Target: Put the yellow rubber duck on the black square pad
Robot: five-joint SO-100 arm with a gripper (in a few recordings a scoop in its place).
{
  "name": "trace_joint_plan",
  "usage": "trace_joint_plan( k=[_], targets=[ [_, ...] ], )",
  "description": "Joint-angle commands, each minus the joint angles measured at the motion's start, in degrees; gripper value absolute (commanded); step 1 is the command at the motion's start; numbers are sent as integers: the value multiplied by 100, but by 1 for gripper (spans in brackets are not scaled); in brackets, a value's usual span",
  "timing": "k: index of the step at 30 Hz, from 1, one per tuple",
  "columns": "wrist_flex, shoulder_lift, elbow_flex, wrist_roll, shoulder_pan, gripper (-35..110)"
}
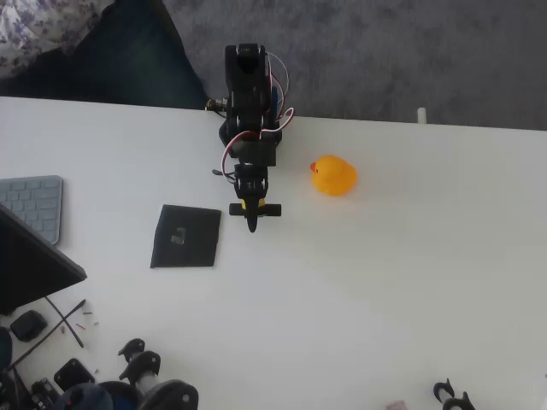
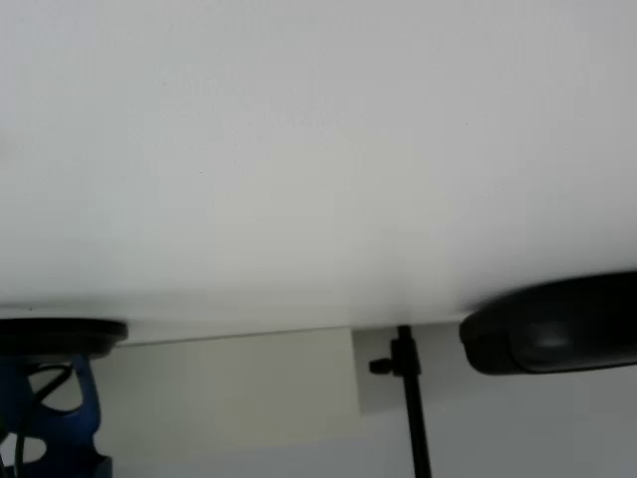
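Bright, even daylight floods the white tabletop [image 1: 410, 282], nearly washing it out in the overhead view. Shadows lie faint and short. The wrist view is soft, hazy, with blurred dark shapes at its lower edge.

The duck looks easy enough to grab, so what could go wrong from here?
The yellow duck is rounded, so it might squirt out of the pincer when squeezed. The black pad lies on the pincer's other side in the overhead view, so the carry crosses over and the duck could drop short. The pad is thin; a nudge might slide it.

Claw [image 1: 252, 224] too small to judge; keyboard [image 1: 34, 203] cropped
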Motion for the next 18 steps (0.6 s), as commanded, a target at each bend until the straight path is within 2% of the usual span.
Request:
trace_joint_plan(
  k=[1,12,18],
  targets=[
    [-44,123,18,44,-79,3],
    [-53,-79,-334,44,-79,4],
    [-53,-1274,-1389,44,-70,4]
  ],
)
